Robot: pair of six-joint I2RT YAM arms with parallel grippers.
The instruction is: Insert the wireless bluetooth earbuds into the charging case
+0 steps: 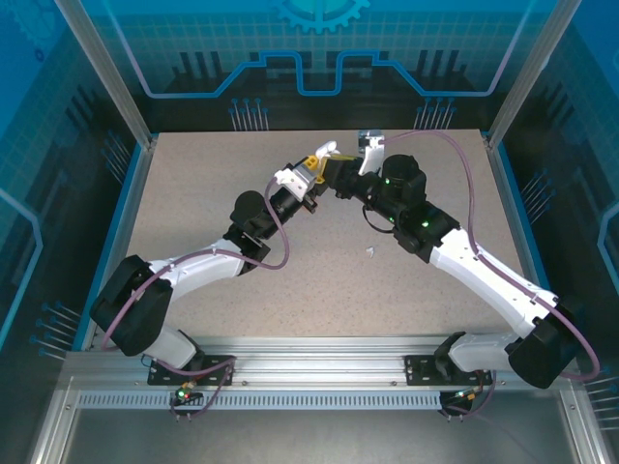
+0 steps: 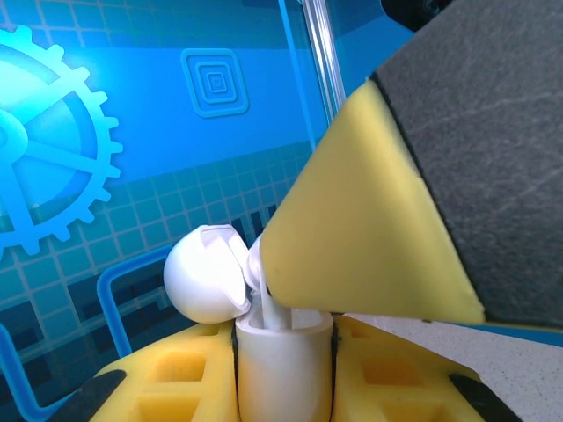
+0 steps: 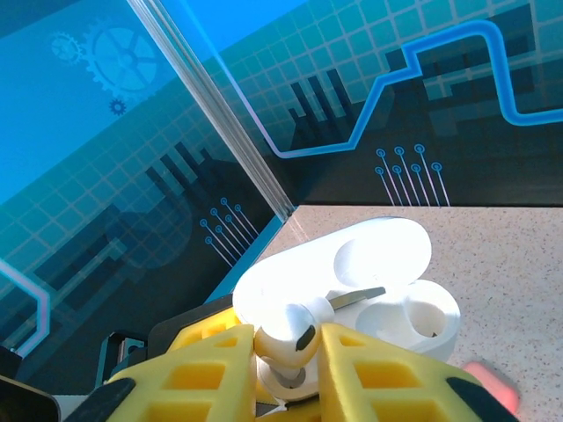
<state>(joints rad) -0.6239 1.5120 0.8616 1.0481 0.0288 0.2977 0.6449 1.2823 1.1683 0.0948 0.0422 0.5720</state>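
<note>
The white charging case (image 2: 281, 374) stands upright between the yellow fingers of my left gripper (image 2: 283, 338), which is shut on it. Its lid (image 2: 204, 277) is flipped open to the left. A white earbud (image 3: 286, 345) sits between the pads of my right gripper (image 3: 288, 330), both pads touching it, and its stem (image 2: 266, 303) reaches down into the case's mouth. In the right wrist view the case (image 3: 352, 272) shows one empty well (image 3: 424, 318). From above, the left gripper (image 1: 311, 176) and right gripper (image 1: 340, 186) meet at the table's back centre, holding the case (image 1: 329, 151) off the table.
A second small white earbud (image 1: 370, 253) lies on the speckled table (image 1: 213, 184) in front of the right arm. A blurred pink object (image 3: 489, 383) shows near the case in the right wrist view. Blue and dark patterned walls and metal posts (image 1: 106, 72) fence the table.
</note>
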